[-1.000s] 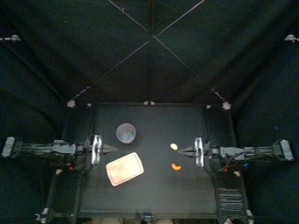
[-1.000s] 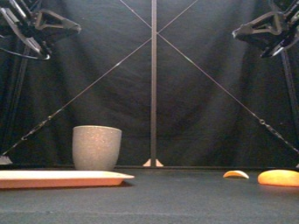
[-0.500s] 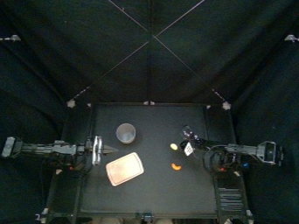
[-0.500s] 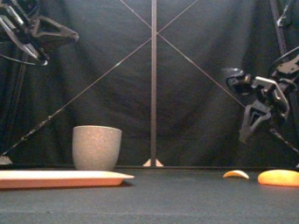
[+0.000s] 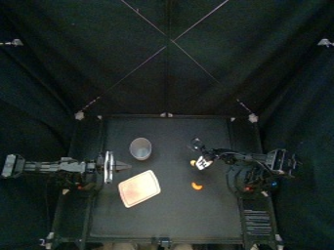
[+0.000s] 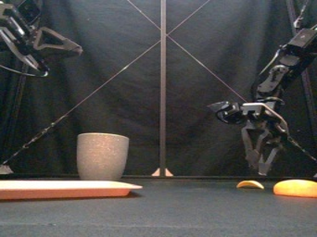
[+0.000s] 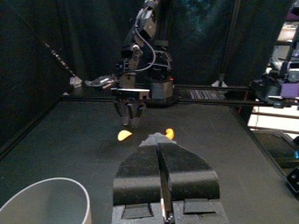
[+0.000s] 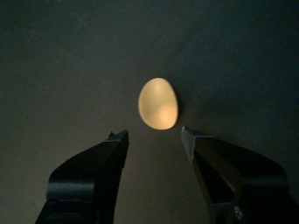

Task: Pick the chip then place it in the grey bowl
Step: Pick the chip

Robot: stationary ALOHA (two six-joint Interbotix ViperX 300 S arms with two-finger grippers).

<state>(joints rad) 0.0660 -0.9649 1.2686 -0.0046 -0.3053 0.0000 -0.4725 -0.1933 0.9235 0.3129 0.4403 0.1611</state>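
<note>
L arm stays out to the left of the grey bowl [image 5: 141,147], held up high above the table [image 5: 170,215]. The left gripper [image 7: 158,140] has its jaws pressed together w/ nothing in them.

The pink tray [image 5: 139,187] lies flat in front of the grey bowl.

R arm comes in from the right & bends down to a spot right of the grey bowl. The right gripper [image 8: 152,134] points down at the table. Its jaws are spread apart, w/ the chip [image 8: 158,101] in line w/ the gap between them, not touching it.

The chip is pale yellow, smooth & egg-shaped. It lies flat on the table, right of the grey bowl.

An orange toy [image 6: 295,188] lies right of the grey bowl too, nearer the front edge than the chip.

Count: 1 chip, 1 grey bowl, 1 pink tray, 1 orange toy.
</note>
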